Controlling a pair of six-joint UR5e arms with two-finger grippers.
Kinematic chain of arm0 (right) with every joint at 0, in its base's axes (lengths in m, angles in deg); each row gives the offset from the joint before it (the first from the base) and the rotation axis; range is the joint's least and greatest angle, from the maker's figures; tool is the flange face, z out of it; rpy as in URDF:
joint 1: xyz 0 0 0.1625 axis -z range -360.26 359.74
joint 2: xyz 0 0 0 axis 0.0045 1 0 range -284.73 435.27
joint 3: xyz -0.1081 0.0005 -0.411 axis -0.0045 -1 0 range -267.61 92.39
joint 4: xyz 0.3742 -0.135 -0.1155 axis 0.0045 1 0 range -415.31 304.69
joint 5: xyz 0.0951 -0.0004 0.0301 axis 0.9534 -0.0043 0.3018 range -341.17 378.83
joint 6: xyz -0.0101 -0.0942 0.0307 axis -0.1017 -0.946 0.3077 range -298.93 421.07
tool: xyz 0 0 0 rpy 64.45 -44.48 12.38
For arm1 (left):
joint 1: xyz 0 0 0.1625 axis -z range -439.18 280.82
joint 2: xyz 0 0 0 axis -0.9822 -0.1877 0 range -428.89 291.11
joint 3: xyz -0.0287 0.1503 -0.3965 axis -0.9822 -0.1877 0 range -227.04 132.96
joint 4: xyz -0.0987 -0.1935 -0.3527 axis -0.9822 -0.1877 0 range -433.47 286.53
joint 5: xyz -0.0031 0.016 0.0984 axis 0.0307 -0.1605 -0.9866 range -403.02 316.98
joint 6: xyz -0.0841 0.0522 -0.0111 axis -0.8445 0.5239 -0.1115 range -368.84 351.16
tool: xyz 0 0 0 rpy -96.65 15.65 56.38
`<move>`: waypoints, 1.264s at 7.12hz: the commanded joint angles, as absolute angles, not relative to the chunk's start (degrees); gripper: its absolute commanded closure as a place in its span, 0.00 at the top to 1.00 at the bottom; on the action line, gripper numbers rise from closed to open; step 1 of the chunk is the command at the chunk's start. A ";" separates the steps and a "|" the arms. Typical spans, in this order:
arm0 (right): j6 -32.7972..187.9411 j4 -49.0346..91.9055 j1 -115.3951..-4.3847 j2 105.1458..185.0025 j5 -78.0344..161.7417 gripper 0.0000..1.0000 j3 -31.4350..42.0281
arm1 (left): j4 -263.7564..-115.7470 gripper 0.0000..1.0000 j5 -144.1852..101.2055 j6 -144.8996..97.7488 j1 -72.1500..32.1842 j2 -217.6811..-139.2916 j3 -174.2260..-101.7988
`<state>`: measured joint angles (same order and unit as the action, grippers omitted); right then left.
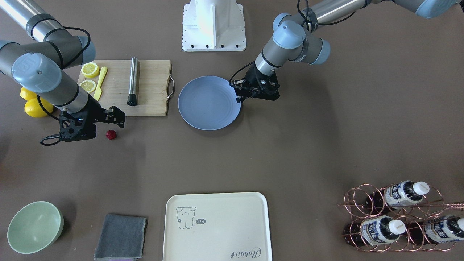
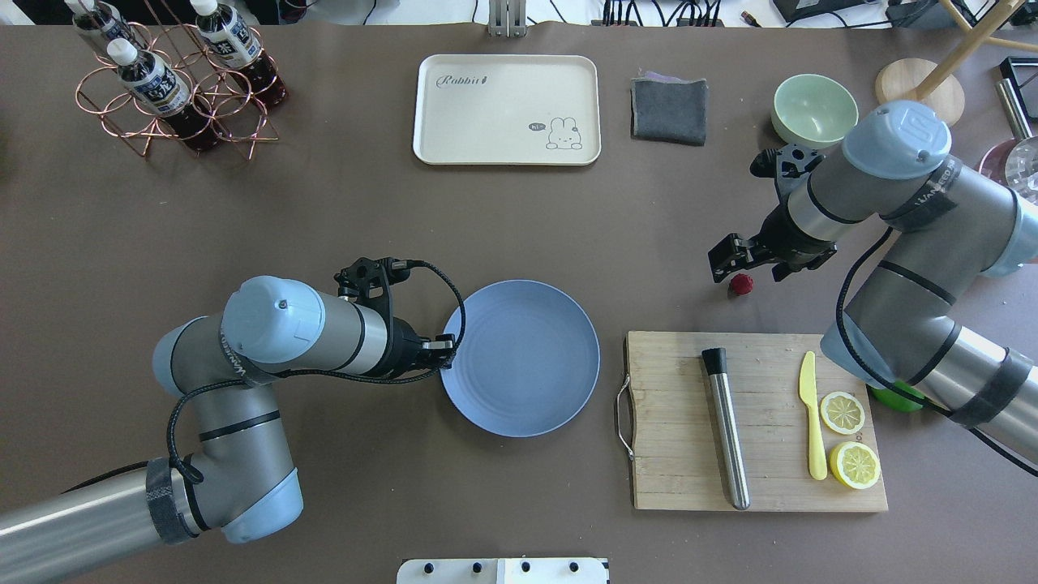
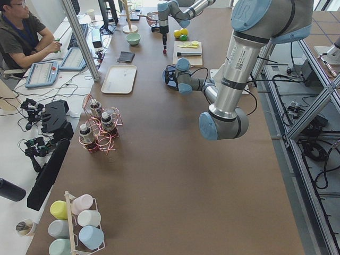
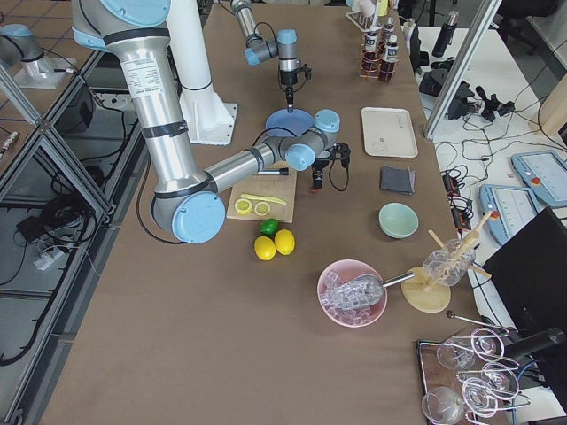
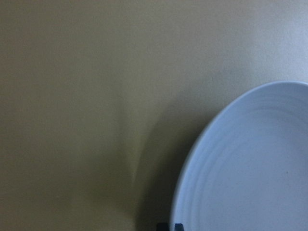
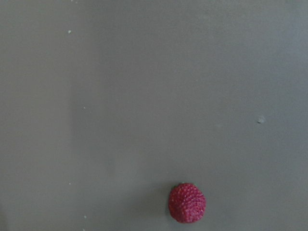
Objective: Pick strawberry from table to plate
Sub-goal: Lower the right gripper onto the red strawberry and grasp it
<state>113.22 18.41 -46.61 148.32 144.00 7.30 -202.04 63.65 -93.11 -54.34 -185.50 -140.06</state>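
Currently, overhead view: small dark-red bumpy strawberry (image 2: pixel 739 284) lies on the matte grey-brown table (image 2: pixel 324 203), well apart from the round, shallow periwinkle-blue plate (image 2: pixel 523 422), off that plate's right side. Right gripper (image 2: pixel 746 266) hangs over the berry, fingers spread to either side of it, holding nothing. Left gripper (image 2: pixel 444 347) sits at the plate's left rim; its tips look drawn together, with the rim between them. Front-facing view: same layout mirrored; plate bare, berry on the table away from it. Right wrist view: strawberry (image 6: pixel 187 202) alone on the table, low in frame, no finger touching it. Left wrist view: plate (image 5: pixel 250 168) rim and bare table only. Status, as judged: nothing accomplished yet; descent, closing on the berry, lift, carry to the plate and release are all left to do
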 commanded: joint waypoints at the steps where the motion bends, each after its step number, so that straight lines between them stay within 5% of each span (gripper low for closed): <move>1: 113.02 18.43 -45.88 147.07 142.06 0.87 5.03 | -202.06 0.92 62.54 -93.13 -54.04 -185.44 -140.12; 3: 113.10 18.43 -45.53 147.07 141.97 0.70 4.76 | -202.06 0.94 62.45 -93.13 -52.91 -185.26 -140.21; 6: 113.01 18.43 -45.26 147.07 142.05 0.58 3.71 | -202.06 0.94 62.45 -93.13 -52.29 -185.08 -140.29; 8: 112.49 18.43 -45.17 147.16 141.97 0.07 3.71 | -202.06 0.94 62.53 -93.31 -51.85 -185.08 -140.64; 9: 111.96 18.43 -45.34 147.07 142.14 0.00 3.79 | -202.06 0.94 62.53 -93.31 -51.58 -185.08 -140.65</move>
